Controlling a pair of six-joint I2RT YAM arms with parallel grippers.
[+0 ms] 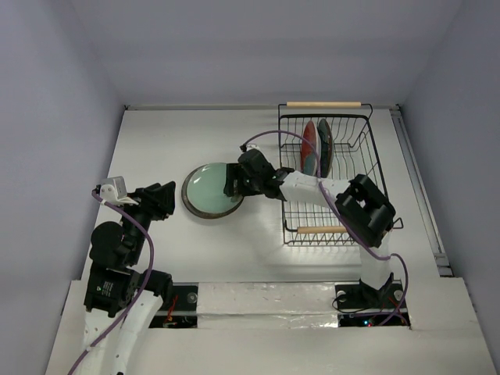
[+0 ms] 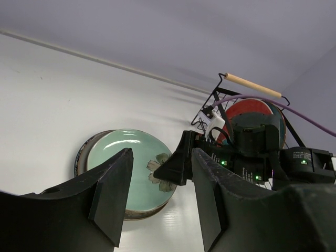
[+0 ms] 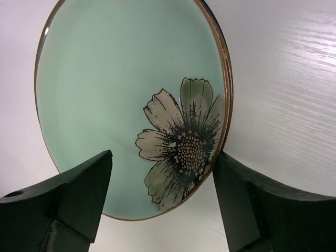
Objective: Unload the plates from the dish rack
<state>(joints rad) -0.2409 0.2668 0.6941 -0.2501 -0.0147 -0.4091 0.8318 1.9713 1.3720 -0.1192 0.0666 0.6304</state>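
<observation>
A pale green plate [image 1: 209, 187] with a flower print lies flat on the table left of the dish rack [image 1: 367, 148]. It rests on another plate whose darker rim [image 1: 188, 205] shows beneath. My right gripper [image 1: 231, 181] is open, its fingers straddling the plate's right edge [image 3: 157, 79], the right finger touching the rim. My left gripper [image 1: 166, 195] is open and empty, left of the stack; it sees the green plate [image 2: 128, 157] between its fingers. A red plate [image 1: 310, 147] and a teal plate [image 1: 325, 145] stand upright in the rack.
The rack has a wooden handle at the far end [image 1: 323, 104] and one at the near end [image 1: 322, 230]. My right arm [image 1: 363, 207] stretches over the rack's near half. Walls close the table's far and side edges.
</observation>
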